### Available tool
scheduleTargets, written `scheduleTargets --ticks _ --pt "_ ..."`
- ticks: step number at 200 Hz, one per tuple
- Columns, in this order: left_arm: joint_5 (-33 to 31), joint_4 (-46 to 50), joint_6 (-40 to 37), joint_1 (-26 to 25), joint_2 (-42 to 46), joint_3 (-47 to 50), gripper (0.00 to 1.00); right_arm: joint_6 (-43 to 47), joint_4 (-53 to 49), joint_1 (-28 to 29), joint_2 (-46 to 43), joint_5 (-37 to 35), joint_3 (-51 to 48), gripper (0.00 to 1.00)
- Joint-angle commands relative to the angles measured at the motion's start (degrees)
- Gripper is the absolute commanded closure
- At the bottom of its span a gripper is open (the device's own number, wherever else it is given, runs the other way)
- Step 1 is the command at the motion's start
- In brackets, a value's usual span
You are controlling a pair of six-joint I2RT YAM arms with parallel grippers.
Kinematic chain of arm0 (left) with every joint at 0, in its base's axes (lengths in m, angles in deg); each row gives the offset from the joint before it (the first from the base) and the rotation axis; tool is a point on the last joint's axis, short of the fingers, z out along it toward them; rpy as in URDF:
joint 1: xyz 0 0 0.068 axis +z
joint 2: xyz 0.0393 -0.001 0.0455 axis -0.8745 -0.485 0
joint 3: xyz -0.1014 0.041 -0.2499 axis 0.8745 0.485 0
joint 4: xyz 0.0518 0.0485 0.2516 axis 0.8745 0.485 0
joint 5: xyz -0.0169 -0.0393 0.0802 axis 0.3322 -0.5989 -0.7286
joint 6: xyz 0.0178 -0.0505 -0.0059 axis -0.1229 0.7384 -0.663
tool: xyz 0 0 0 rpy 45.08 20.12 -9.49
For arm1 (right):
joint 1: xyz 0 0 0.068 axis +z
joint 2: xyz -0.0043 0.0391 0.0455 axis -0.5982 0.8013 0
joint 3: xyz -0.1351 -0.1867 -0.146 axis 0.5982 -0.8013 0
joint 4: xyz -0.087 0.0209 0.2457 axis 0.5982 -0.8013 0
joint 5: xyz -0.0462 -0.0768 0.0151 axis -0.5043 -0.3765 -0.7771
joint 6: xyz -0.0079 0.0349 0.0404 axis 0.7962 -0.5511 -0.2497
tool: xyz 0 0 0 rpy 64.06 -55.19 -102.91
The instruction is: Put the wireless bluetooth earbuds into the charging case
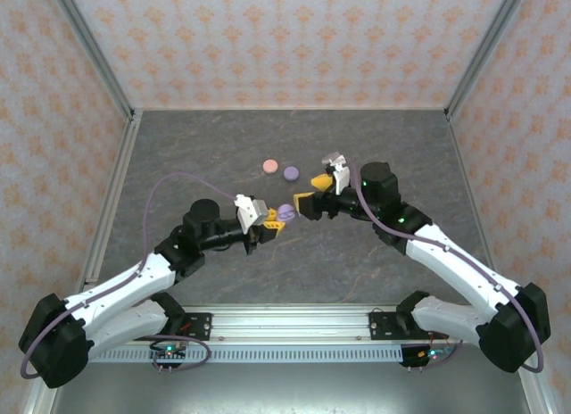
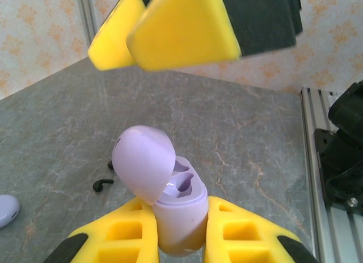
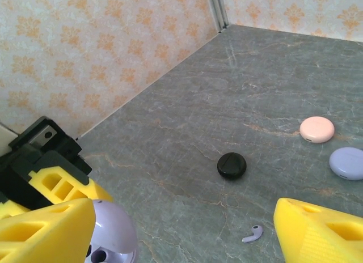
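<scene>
My left claw pinched the open lilac case, its lid tipped back. My right claw hung spread just beside the case. A lilac earbud and a black earbud lay on the worktop near the case.

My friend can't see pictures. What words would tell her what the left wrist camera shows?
An open lilac charging case is pinched between the yellow fingers of the left gripper, its lid flipped back and a slot showing inside. The right gripper hangs just above it, and a small black earbud lies on the grey table to the left.
</scene>
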Motion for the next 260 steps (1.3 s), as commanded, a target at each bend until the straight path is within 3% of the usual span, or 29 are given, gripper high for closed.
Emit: scheduleTargets --ticks 1,21,66,186,240,260 --pt "-0.16 1.19 -4.28 -0.45 1.98 1.24 1.0 -3.14 -4.4 -1.18 -1.78 0.74 2.38 0.17" --pt "0.03 1.28 -5.86 -0.49 3.18 2.36 1.0 -3.42 -8.36 -1.41 -0.86 3.4 3.88 0.18" --pt "0.3 1.09 -6.44 -0.56 4.52 3.17 1.0 -1.48 -5.71 -0.77 0.04 11.41 -0.12 0.16" --pt "-0.86 2.65 -8.02 -0.58 5.57 3.09 1.0 -3.68 -0.8 2.23 8.57 6.88 2.48 0.15" --pt "-2.19 3.29 -10.12 -0.58 8.1 4.88 1.0 -5.77 -0.67 -1.1 0.67 9.91 0.5 0.15" --pt "-2.89 3.69 -10.44 -0.58 9.95 5.94 1.0 -6.83 -2.51 -2.36 -1.44 6.09 -0.26 0.18"
